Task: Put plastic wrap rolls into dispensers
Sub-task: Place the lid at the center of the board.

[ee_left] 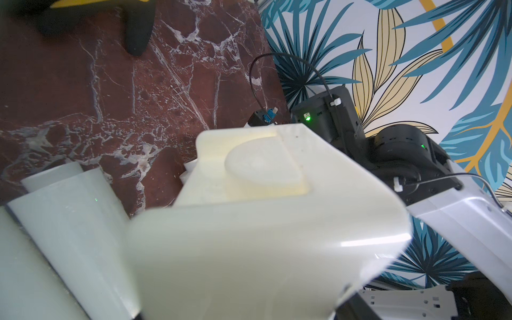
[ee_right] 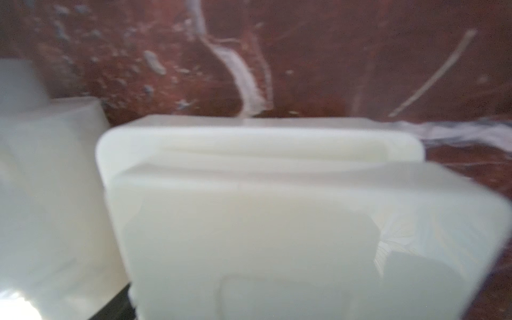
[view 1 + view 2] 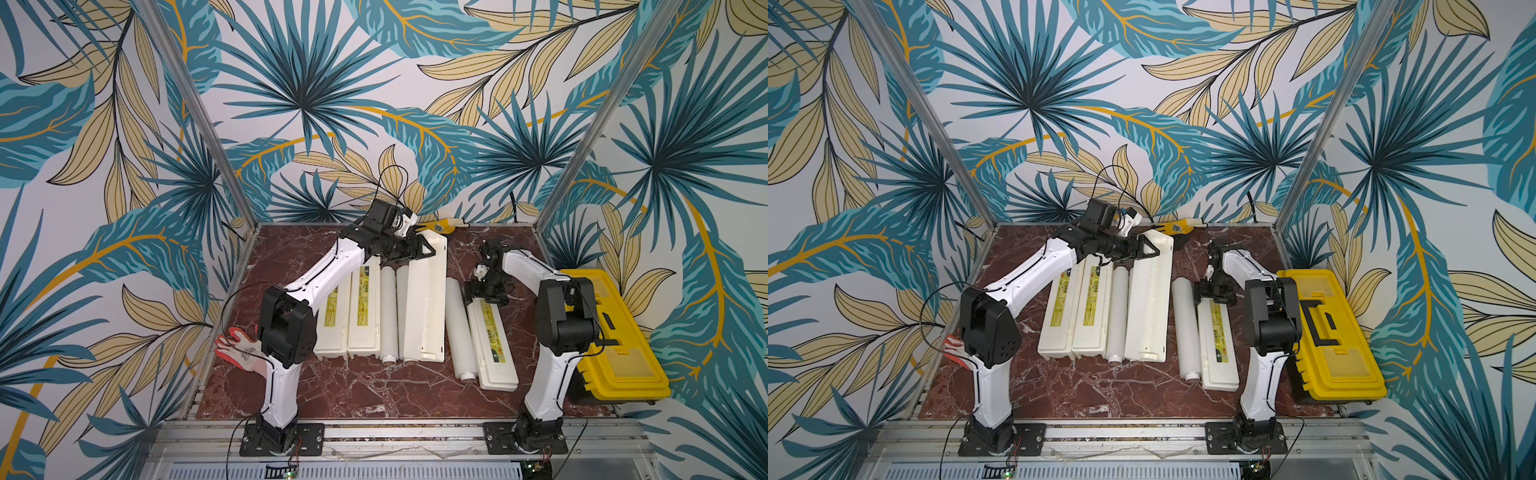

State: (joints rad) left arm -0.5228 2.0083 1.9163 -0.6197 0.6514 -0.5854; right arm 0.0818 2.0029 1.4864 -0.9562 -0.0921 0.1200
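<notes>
While a dispenser is held raised at its far end by the left pincer [image 3: 424, 250] (closed on it, as it seems), the lifting step is judged to be in hand. One roll [image 3: 389, 316] lies on the tabletop [image 3: 365, 390] and a second roll [image 3: 402, 307] touches the raised dispenser; whether it is already in the box cannot be told. A third roll [image 3: 460, 328] lies against the right dispenser [image 3: 494, 353], at whose far end the right pincer [image 3: 487, 293] is lowered — its grip cannot be told. Next, a roll must be lifted level and laid in. The left arm is stretched far forward; the right is bent at the elbow, wrist down.
</notes>
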